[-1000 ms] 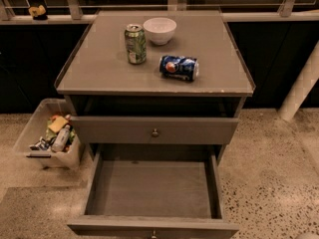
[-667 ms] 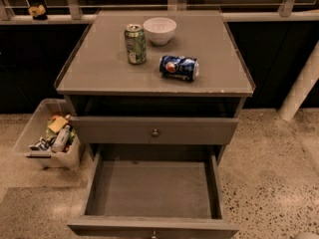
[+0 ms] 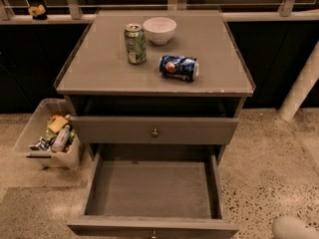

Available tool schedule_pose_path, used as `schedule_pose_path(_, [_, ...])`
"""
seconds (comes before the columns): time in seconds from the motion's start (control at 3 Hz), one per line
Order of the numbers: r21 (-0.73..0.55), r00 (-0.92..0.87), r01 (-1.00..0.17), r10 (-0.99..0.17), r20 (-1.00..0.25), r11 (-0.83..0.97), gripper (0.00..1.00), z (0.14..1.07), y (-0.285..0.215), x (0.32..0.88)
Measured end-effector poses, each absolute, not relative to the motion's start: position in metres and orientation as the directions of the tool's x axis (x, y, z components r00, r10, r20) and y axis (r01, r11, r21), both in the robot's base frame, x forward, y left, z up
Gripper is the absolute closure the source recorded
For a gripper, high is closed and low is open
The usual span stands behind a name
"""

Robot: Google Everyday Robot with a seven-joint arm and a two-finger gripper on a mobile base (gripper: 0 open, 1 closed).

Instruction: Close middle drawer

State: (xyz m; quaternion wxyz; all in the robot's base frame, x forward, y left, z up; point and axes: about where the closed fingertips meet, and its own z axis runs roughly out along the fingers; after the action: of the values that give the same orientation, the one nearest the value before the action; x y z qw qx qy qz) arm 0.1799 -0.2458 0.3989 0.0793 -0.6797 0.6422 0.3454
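— Since a moment ago only a pale rounded part of the robot (image 3: 294, 229) has come into the lower right corner. On the cabinet (image 3: 99, 78), the green can (image 3: 135, 44), blue can (image 3: 179, 67) and bowl (image 3: 159, 30) sit as they were.
— Is that the gripper?
— We cannot say. The gripper itself does not show, so we cannot tell whether it is apart or together.
— And the middle drawer (image 3: 149, 190)?
— Pulled far out toward us and empty, its front at the bottom edge, below the top drawer (image 3: 114, 130).
— How will it handle?
— Stiff and light, we judge, likely gliding on runners. It needs no grasp. We would press flat on the front beside the knob (image 3: 153, 233), at centre, so it does not skew.
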Motion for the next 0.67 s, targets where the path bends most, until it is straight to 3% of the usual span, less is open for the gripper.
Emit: schedule_pose_path(0.67, [0.194,0.048,-0.951,-0.736,-0.675,-0.240,0.00,0.399,-0.224,0.232])
